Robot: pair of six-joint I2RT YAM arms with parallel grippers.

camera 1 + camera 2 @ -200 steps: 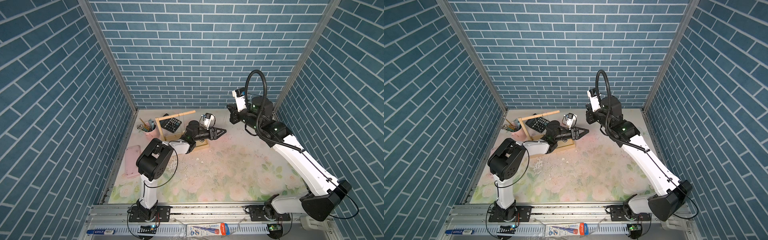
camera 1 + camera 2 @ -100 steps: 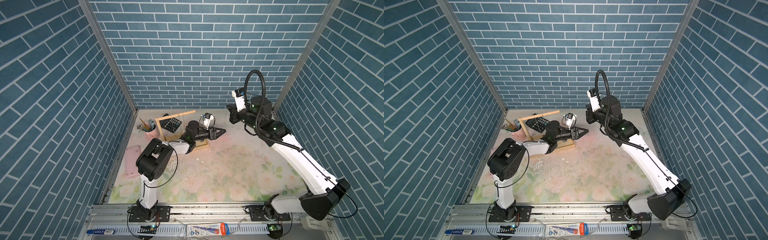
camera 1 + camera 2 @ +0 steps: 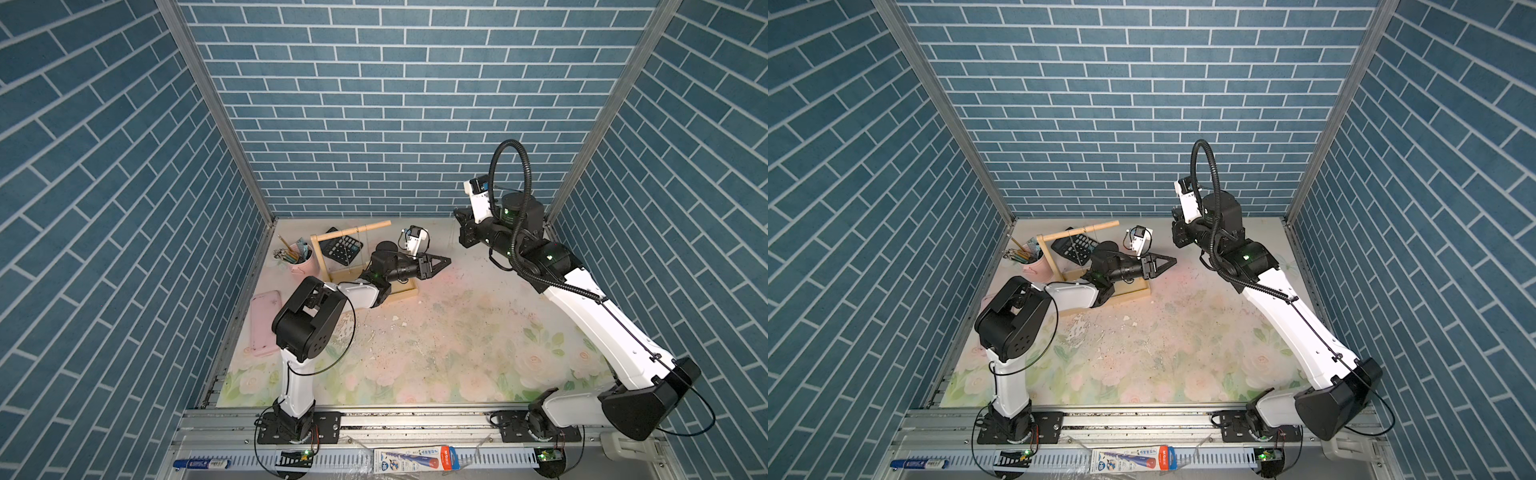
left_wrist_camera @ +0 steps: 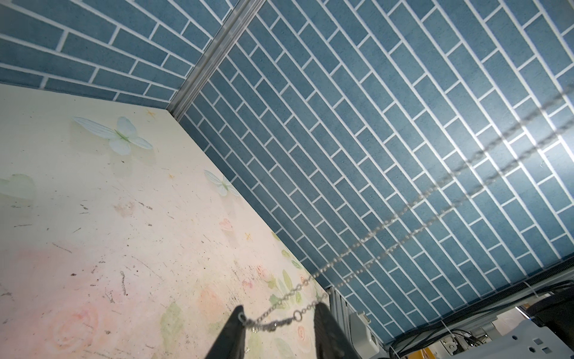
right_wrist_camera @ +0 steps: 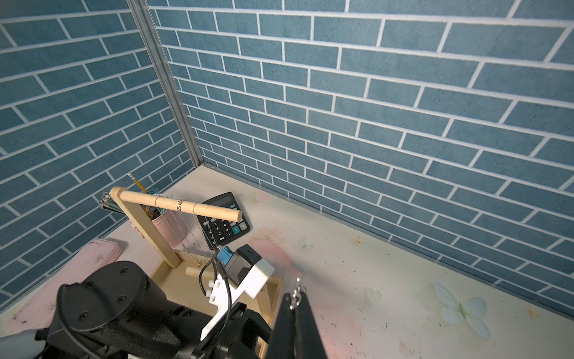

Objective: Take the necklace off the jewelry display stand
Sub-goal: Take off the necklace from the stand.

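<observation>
The jewelry display stand is pale wood and stands at the back left; in the right wrist view thin chains hang from its top bar. A silver necklace is off the bar. Two strands of it run up from my left gripper to my right gripper. The left jaws are open, with the clasp end stretched across the fingertips. In both top views that gripper points right, past the stand's tray. The right jaws are shut on the necklace, well above the left gripper.
A pink pencil cup and a black calculator sit behind the stand. A pink case lies by the left wall. Blue brick walls close in the back and both sides. The right arm reaches across from the right.
My left gripper's jaws have narrowed a little. Neither arm has visibly shifted, and the right gripper stays shut.
</observation>
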